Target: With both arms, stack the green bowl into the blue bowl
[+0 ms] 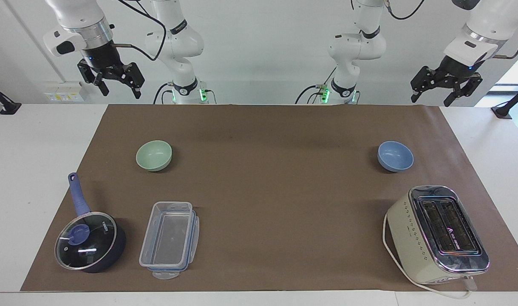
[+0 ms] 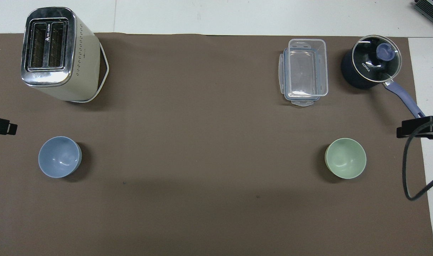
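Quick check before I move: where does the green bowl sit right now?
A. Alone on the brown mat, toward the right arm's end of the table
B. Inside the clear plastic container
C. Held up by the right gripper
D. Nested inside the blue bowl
A: the green bowl rests by itself on the brown mat, nearer to the robots than the clear plastic container, while the blue bowl sits toward the left arm's end.

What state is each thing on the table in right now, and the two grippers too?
Green bowl: upright, empty.
Blue bowl: upright, empty.
Saucepan: glass lid on.
Plastic box: open, empty, lid underneath.
Toaster: upright, slots empty.
Left gripper: open, raised, holding nothing.
Right gripper: open, raised, holding nothing.
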